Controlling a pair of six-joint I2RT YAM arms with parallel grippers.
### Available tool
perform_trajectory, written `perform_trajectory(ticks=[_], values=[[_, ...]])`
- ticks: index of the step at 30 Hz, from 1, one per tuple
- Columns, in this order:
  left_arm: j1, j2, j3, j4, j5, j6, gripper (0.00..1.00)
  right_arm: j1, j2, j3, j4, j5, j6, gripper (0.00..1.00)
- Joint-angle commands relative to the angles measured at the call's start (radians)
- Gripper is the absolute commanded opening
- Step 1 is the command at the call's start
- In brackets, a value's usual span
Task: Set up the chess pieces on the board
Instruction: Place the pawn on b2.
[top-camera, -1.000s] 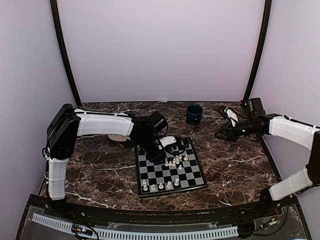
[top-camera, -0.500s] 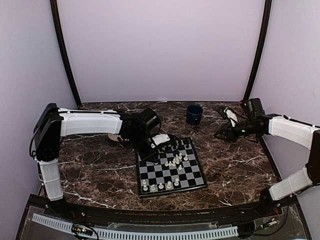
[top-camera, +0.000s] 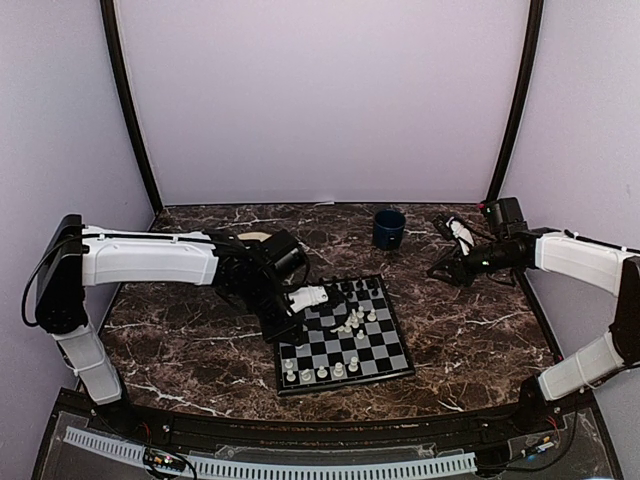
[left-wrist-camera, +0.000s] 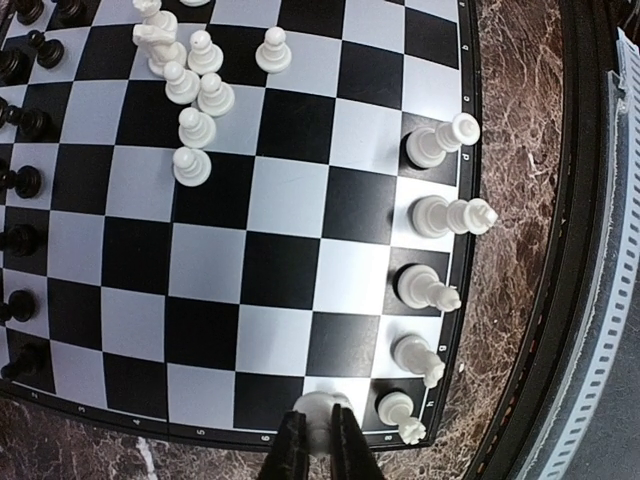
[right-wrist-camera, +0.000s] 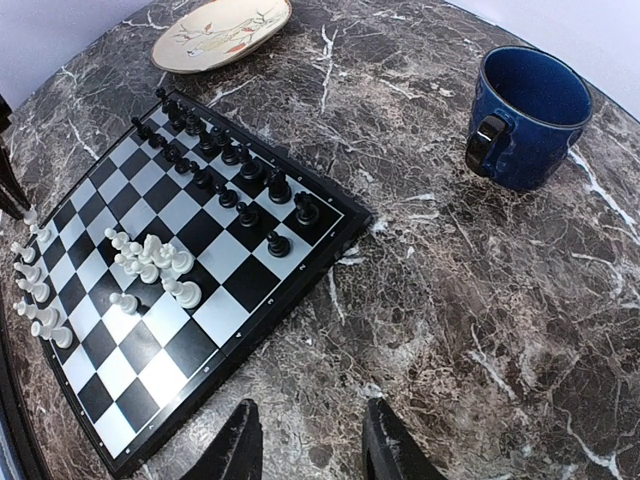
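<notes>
Pale lilac walls (top-camera: 320, 100), dark marble table (top-camera: 180, 340)

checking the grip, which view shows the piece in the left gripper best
Left wrist: the white piece sits close up, pinched in the left gripper. In the top and right wrist views it is too small to pick out.
</notes>
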Motion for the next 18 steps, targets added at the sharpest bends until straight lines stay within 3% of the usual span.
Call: perform_trajectory(ticks=[1, 18], values=[[-0.021, 0.019, -0.001, -0.001, 0.014, 0.002, 0.06, -0.004, 0.004, 0.0, 0.009, -0.014, -0.001, 0.35], [-0.061, 0.12, 0.04, -0.003, -0.015, 0.026, 0.06, -0.004, 0.01, 0.002, 0.005, -0.023, 0.001, 0.35]])
